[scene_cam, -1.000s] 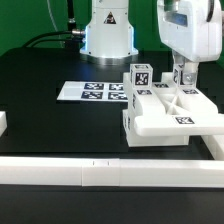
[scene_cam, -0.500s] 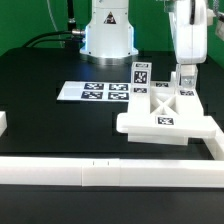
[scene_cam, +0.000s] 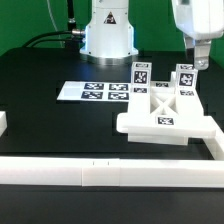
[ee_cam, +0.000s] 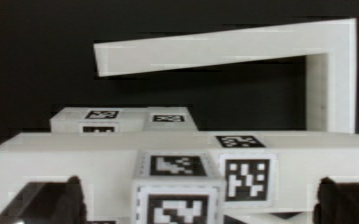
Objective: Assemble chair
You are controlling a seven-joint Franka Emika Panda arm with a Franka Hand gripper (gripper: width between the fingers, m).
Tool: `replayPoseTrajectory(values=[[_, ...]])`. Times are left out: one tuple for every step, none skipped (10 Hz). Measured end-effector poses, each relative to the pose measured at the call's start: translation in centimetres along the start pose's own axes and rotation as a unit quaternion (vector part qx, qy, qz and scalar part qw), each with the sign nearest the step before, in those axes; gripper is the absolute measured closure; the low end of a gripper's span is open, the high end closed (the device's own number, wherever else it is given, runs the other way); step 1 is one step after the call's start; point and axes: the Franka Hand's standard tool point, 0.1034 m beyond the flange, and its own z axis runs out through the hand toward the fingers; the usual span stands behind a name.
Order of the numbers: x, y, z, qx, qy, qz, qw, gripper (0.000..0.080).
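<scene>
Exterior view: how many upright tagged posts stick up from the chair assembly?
2. One white square plastic post at the back toward the exterior view's left; the other toward its right, beneath the raised hand. More may be hidden.

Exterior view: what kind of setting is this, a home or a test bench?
Most likely a lab test bench: a black table fenced by white border rails, a tag-printed marker board, and a robot base behind the tagged white chair.

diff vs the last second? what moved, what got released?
The gripper opened, let go of the white plastic chair assembly and rose clear of its tagged square post. The assembly dropped from tilted to lying flat on the black table, in the corner of the long white border rails. The marker board stayed where it was.
</scene>
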Motion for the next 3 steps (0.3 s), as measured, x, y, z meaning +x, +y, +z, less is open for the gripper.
replayPoseTrajectory(values=[[0.1, 0.11, 0.22, -0.002, 0.001, -0.001, 1.0, 0.015], [0.14, 0.17, 0.35, -0.003, 0.002, -0.001, 1.0, 0.015], [0.14, 0.19, 0.38, -0.003, 0.002, -0.001, 1.0, 0.015]])
